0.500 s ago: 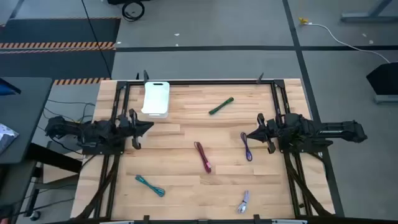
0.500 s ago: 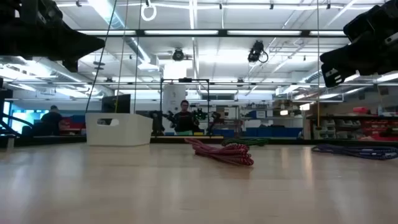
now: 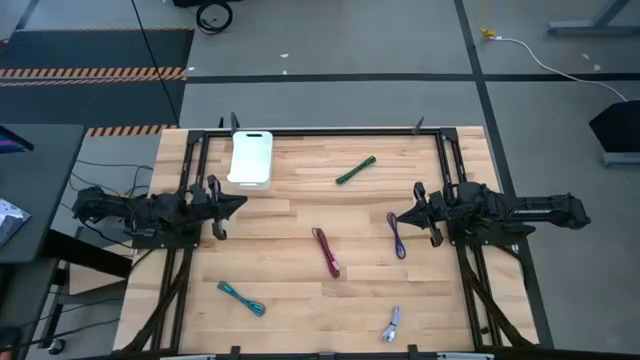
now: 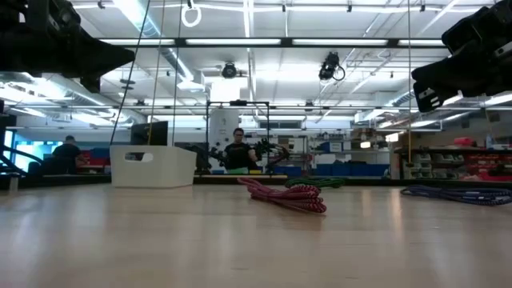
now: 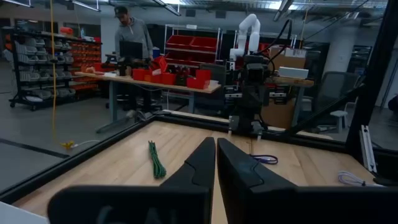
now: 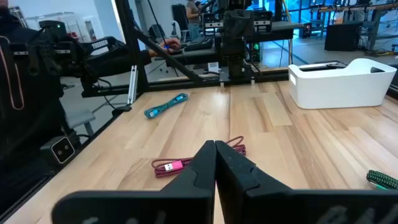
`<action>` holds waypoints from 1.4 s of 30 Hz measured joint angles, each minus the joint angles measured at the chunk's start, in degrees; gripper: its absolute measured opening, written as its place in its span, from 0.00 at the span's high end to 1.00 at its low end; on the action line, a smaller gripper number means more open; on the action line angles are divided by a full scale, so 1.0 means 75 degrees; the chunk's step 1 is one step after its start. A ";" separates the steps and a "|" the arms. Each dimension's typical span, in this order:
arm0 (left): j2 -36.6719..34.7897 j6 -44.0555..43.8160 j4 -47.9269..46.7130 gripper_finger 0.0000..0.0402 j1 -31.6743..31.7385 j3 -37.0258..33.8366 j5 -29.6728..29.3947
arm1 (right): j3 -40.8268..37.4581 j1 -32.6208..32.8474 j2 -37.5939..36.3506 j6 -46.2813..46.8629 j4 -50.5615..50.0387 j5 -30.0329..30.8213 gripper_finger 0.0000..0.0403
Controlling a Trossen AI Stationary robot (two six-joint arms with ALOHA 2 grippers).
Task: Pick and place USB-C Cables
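Note:
Five cable bundles lie flat on the wooden table: dark green at the far middle, magenta at the centre, purple right of it, teal at the near left, pale lilac-grey at the near right. My left gripper hovers at the table's left side, shut and empty. My right gripper hovers at the right side well above the purple bundle's far end, shut and empty. The right wrist view shows the magenta bundle and the teal bundle; the left wrist view shows the green bundle.
A white bin stands at the far left of the table. A black frame runs along the table's far edge and sides. People show in the room beyond the table.

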 joint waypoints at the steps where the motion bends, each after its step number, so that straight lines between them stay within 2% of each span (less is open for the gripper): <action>1: 0.0001 0.0000 0.0000 0.94 0.0001 0.0000 -0.0002 | -0.0003 0.0000 0.0000 0.0003 0.0000 -0.0003 0.96; 42: 0.0001 0.0000 0.0000 0.94 0.0000 0.0000 -0.0002 | 0.0000 -0.0002 0.0001 -0.0231 0.0012 0.0011 0.96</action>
